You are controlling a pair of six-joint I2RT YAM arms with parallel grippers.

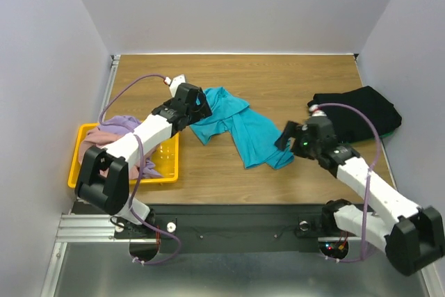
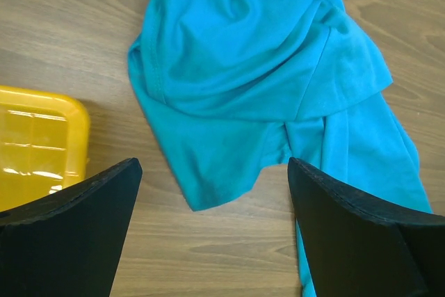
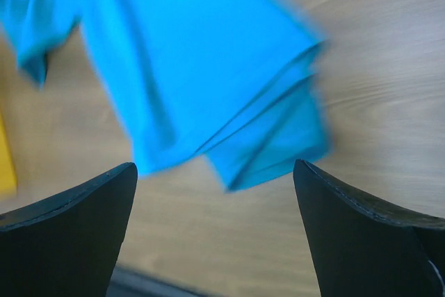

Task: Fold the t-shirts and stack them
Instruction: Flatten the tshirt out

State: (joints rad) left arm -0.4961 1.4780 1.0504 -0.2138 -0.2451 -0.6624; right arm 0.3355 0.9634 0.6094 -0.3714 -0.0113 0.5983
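Observation:
A teal t-shirt (image 1: 240,126) lies crumpled and bunched on the wooden table, mid-centre. My left gripper (image 1: 200,107) hovers at its left end, open; in the left wrist view the teal cloth (image 2: 257,74) lies ahead of the empty jaws. My right gripper (image 1: 285,137) is open at the shirt's right end, and the right wrist view shows the teal hem (image 3: 208,81) blurred, beyond the empty jaws. A black t-shirt (image 1: 358,113) lies folded at the far right. Pink and lavender shirts (image 1: 115,133) are heaped in the tray.
A yellow plastic tray (image 1: 163,172) sits at the table's left front; its corner (image 2: 42,137) shows in the left wrist view. A green edge (image 1: 395,130) peeks from under the black shirt. Grey walls enclose the table on three sides.

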